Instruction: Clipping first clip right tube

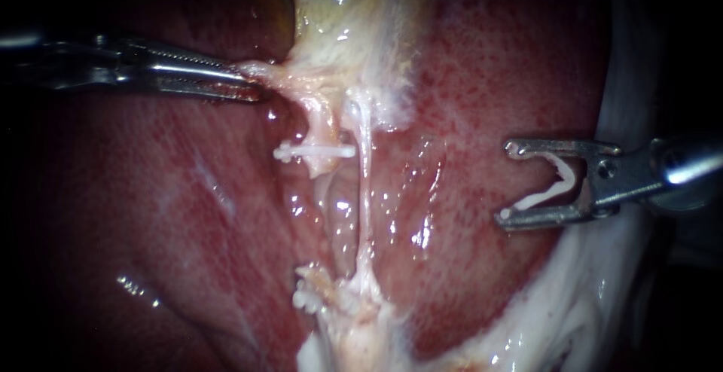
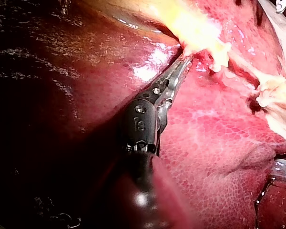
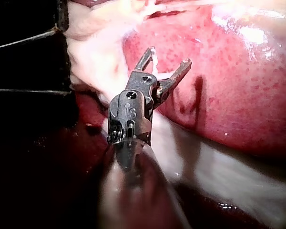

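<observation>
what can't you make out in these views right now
- endoscope view: the far side of the right tube is hidden by the tube itself, and its lower end is lost in whitish tissue.
- left wrist view: the left instrument has its jaw tips buried in the pale tissue they grip.
- right wrist view: all but a thin strand of the tubes lies outside the frame; the clip in the right instrument is visible between its open jaws.
</observation>
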